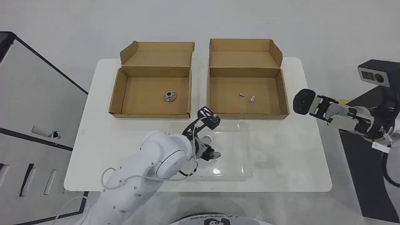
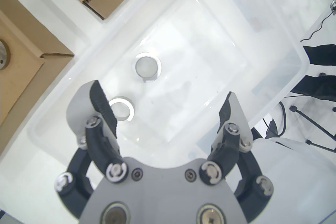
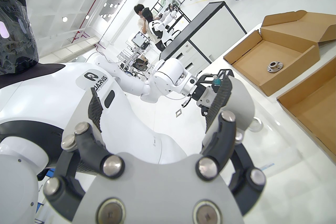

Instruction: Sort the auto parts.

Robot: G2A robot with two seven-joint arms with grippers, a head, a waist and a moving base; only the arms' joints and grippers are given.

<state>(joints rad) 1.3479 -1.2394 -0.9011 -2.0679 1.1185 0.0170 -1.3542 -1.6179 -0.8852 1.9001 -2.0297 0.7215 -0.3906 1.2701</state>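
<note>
Two metal rings lie in a clear plastic bin (image 2: 294, 51): one ring (image 2: 147, 67) near the bin's middle, the other ring (image 2: 123, 110) partly behind a finger (image 2: 101, 104). My left gripper (image 2: 162, 101) hangs open just above the bin, over the rings. In the top view this left gripper (image 1: 206, 149) sits at the bin's (image 1: 240, 162) left part. A metal flange (image 1: 169, 95) lies in the left cardboard box (image 1: 119, 94), and two small bolts (image 1: 247, 95) lie in the right cardboard box (image 1: 281, 97). My right gripper (image 3: 160, 93) is open and empty, held off the table's right side (image 1: 304, 102).
The two boxes stand side by side at the back of the white table (image 1: 300, 150), lids folded back. A light grey cabinet (image 1: 25, 87) stands left of the table. The flange (image 3: 274, 67) shows in its box (image 3: 246, 46) from the right wrist.
</note>
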